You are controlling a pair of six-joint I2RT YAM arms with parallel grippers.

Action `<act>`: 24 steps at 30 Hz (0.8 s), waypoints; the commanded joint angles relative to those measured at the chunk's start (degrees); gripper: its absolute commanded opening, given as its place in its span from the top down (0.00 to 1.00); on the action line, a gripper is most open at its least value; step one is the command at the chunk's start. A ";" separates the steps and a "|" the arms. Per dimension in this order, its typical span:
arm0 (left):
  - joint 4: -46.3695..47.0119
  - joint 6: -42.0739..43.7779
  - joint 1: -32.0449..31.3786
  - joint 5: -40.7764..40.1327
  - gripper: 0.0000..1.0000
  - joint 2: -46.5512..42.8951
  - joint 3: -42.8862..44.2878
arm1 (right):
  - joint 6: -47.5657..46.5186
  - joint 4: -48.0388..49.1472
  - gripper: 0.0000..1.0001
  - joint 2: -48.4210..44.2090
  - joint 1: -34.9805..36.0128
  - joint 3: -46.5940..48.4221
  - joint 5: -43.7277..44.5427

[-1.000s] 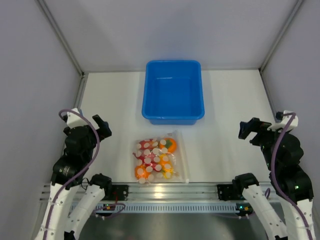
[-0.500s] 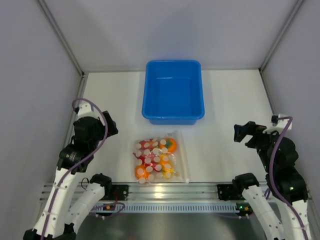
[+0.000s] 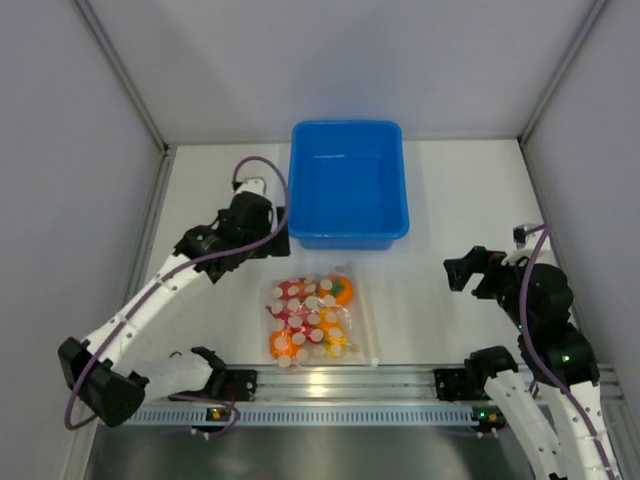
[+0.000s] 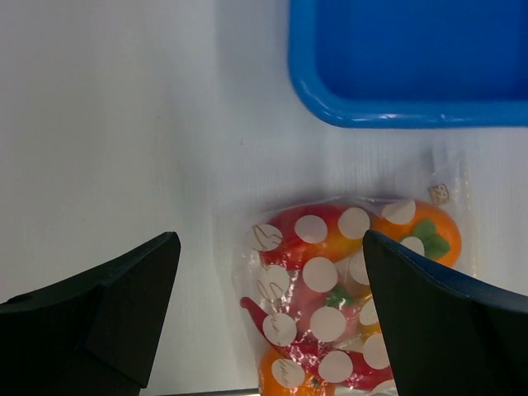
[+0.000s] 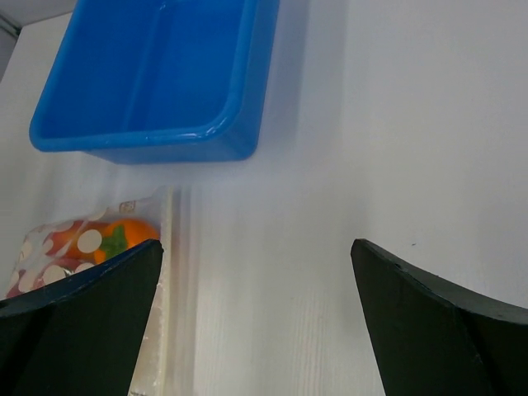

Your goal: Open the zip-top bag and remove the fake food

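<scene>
zip-top bag: clear, white dots | fake food: orange, red, pink, green tops | tub: blue

Bare table flanks bag (tub close behind).

left arm extended toward zip-top bag, right inward

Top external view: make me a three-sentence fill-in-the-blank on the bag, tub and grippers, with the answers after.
The tub beyond the zip-top bag is coloured ____.
The fake food lies ____ the bag.
The left gripper and right gripper both stand ____, holding nothing.
Missing words: blue; inside; open.
</scene>
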 commanded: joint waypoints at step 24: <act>-15.87 -21.11 -48.91 -21.99 0.01 50.63 27.20 | -1.51 -4.96 0.00 -3.09 -0.69 5.30 1.88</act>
